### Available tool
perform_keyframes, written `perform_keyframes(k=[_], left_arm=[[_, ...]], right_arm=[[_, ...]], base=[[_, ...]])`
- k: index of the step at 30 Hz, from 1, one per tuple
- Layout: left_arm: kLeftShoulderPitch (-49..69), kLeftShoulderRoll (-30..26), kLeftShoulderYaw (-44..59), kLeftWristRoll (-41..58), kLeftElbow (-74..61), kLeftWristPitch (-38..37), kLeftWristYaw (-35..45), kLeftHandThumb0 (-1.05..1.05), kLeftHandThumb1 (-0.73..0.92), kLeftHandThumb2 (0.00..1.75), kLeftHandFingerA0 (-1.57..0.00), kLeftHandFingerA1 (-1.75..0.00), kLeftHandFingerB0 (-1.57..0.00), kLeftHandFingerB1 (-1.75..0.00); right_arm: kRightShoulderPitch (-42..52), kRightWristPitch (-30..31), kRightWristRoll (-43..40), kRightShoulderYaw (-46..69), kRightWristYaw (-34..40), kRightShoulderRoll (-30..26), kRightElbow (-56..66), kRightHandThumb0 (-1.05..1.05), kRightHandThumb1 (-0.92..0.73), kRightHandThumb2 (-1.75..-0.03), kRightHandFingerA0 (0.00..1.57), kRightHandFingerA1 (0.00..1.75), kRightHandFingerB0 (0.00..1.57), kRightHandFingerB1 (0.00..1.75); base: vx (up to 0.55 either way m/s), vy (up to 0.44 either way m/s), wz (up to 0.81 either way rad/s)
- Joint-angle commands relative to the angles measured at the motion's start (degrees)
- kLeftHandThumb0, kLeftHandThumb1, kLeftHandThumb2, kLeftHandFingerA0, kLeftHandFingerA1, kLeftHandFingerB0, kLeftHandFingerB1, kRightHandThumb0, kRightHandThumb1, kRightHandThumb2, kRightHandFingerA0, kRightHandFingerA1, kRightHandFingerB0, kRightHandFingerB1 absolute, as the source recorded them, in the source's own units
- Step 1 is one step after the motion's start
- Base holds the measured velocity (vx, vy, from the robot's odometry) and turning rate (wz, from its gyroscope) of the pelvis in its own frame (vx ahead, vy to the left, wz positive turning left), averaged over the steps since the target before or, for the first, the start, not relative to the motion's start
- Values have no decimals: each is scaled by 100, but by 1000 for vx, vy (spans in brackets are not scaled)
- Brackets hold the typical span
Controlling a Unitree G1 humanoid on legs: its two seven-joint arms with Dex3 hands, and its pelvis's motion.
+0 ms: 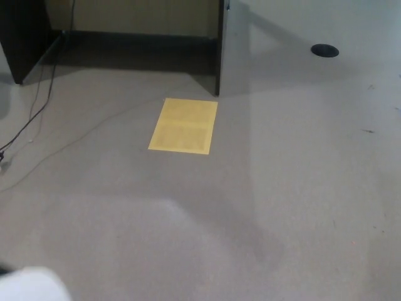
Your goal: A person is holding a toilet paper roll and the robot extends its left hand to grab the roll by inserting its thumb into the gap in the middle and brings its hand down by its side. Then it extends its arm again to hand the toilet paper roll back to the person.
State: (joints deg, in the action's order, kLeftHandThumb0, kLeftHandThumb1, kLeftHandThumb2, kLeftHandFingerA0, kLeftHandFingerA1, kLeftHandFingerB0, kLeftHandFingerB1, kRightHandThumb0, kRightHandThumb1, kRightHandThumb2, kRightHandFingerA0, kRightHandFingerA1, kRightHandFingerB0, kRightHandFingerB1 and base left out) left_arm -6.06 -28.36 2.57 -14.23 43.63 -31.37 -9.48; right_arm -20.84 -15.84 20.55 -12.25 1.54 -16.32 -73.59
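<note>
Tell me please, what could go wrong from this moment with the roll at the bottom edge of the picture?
1. Only a white corner of the toilet paper roll shows at the lower left; the grip on it is out of view, so a slip could go unnoticed.
2. No person is in view, so the handover has no visible target yet.
3. Cables lie on the floor at the left; a dropped roll could roll among them.
</note>
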Motion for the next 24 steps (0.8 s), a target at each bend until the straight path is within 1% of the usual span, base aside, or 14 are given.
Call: perform_keyframes(k=[1,2,6,11,12,13,14,15,16,19,20,21,22,24], left_arm=[[-518,260,-146,254,-2265,352,521,-4,80,74,-78,-147,-68,-131],[-761,406,-252,286,-2485,358,592,-2,78,76,-81,-150,-71,-130],[-1536,823,-715,-165,-3669,1223,845,-9,80,69,-83,-150,-69,-129],[-2525,1351,-1203,-433,-4225,1798,1133,-5,78,70,-77,-152,-69,-131],[-2805,1493,-1305,-490,-4284,1919,1170,-4,77,68,-78,-155,-69,-131],[-3095,1673,-1479,-632,-4297,2072,1232,-7,78,68,-75,-155,-66,-134],[-3453,2078,-1794,-827,-4382,2479,1342,-15,76,73,-81,-156,-70,-133],[-3460,2123,-1837,-849,-4444,2569,1359,-15,76,73,-81,-156,-70,-133],[-3578,2273,-1943,-942,-4441,2645,1344,-19,79,68,-75,-167,-60,-143],[-4050,2904,-2402,-1248,-4461,3040,1403,-19,79,68,-68,-167,-55,-149],[-4129,3092,-2511,-1291,-4461,3141,1386,-21,81,67,-69,-169,-55,-151],[-4219,3259,-2625,-1322,-4393,3094,1347,-17,76,72,-71,-169,-61,-147],[-4298,3393,-2729,-1405,-4308,3007,1278,-15,76,67,-69,-168,-61,-147],[-4331,3539,-2888,-1541,-4251,2900,1178,-17,75,64,-69,-166,-62,-144]], right_arm=[[103,46,41,-21,110,-89,23,-40,-54,-85,65,72,43,53],[112,19,43,-26,98,-98,27,-34,-67,-60,66,63,49,38],[36,66,28,-22,11,-107,31,-34,-67,-60,62,53,49,38],[-86,114,-16,14,-26,-80,42,-34,-67,-60,66,63,50,39],[-135,105,3,-3,1,-49,50,-40,-54,-86,63,72,45,54],[-128,89,6,-9,20,-30,69,-40,-54,-86,65,75,46,54],[-87,46,18,-26,6,-39,74,-34,-67,-60,62,56,50,39],[-62,35,24,-34,8,-43,78,-34,-67,-60,62,56,50,39],[-49,20,38,-47,16,-54,82,-35,-67,-60,63,55,51,40],[-31,-8,2,-13,21,-83,70,-35,-65,-59,65,56,51,40],[-34,35,-21,5,-34,-97,65,-35,-66,-60,67,65,51,39],[-29,41,-23,6,-45,-103,62,-35,-66,-59,70,84,51,39],[-40,50,-32,14,-61,-104,57,-35,-65,-59,70,75,50,39],[-20,47,-31,8,-78,-80,52,-35,-65,-59,70,75,50,39]], base=[[0,0,0],[0,0,0],[0,0,0],[0,0,0],[0,0,0],[0,0,0],[0,0,0],[0,0,0],[0,0,0],[0,0,0],[0,0,0],[0,0,0],[0,0,0],[0,0,0]])
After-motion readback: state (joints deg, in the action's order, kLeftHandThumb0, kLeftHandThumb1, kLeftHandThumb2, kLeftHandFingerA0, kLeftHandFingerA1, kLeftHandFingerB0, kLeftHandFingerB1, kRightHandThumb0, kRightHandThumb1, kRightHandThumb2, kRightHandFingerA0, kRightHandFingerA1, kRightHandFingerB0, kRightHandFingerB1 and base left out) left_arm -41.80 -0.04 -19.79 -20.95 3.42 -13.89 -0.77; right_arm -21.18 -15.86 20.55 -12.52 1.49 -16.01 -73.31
